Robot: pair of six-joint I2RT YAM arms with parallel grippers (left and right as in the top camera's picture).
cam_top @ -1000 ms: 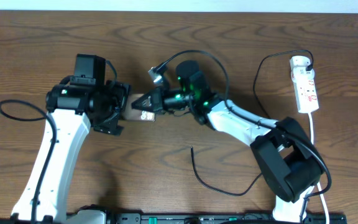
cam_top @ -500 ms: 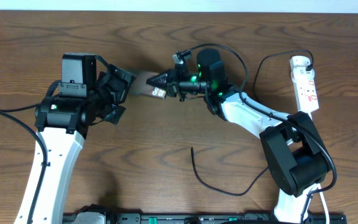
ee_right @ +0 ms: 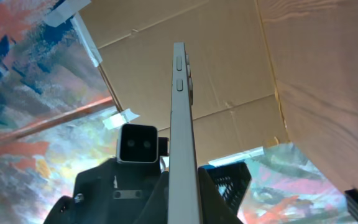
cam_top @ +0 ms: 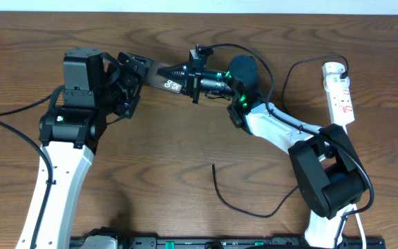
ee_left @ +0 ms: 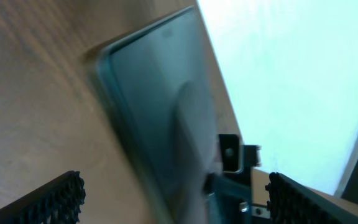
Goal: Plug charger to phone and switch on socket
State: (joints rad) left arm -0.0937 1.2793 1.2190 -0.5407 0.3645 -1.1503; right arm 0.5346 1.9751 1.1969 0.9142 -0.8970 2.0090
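Note:
The phone is a dark slab held off the table. My right gripper is shut on its right end. In the right wrist view the phone shows edge-on, pinched between the fingers. My left gripper is at the phone's left end with its fingers spread wide; in the left wrist view the phone lies between the open fingers, untouched. The charger cable lies on the table with its free tip at the front centre. The socket lies at the far right.
The white cord runs from the socket toward the front. The charger's black cable loops near the socket's round plug. The right arm's base stands at the front right. The table's far edge is close behind both grippers.
My right gripper has lifted the phone and carried it toward the far edge. My left gripper has swung up and farther back, staying at the phone's left end.

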